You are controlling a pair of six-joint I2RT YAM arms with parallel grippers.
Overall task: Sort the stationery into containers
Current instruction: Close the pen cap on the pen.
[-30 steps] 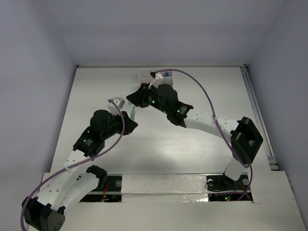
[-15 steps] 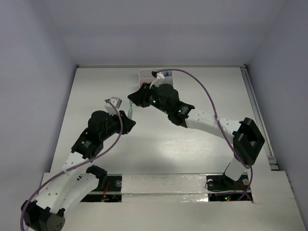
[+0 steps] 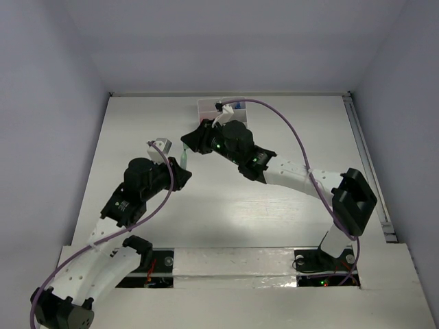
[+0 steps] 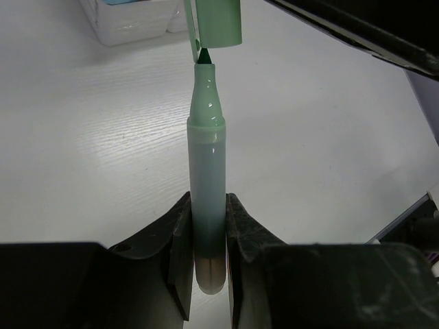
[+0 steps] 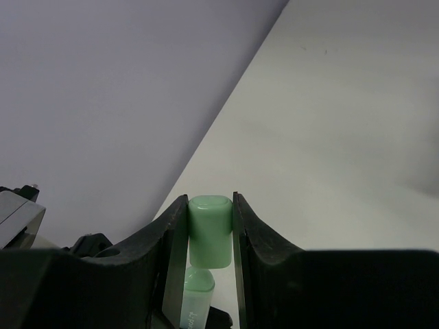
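The left fingers (image 4: 208, 219) are closed narrowly on the lower barrel of a pale-green marker (image 4: 207, 157). They pinch it from both sides, so its uncapped tip points away from the wrist camera towards the white organiser box (image 4: 130, 24). The right fingers (image 5: 209, 202) are closed partway on the marker's pale-green cap (image 5: 210, 229), with one pad on each flat side. In the left wrist view the cap (image 4: 221, 24) hangs right at the dark-green tip, roughly in line with the barrel. Whether the two touch cannot be told.

From above, both arms meet over the table (image 3: 274, 205) just in front of the organiser box (image 3: 209, 106), which sits at the far edge. The marker is held in the air between them, on the near side of the box and a little to its left.
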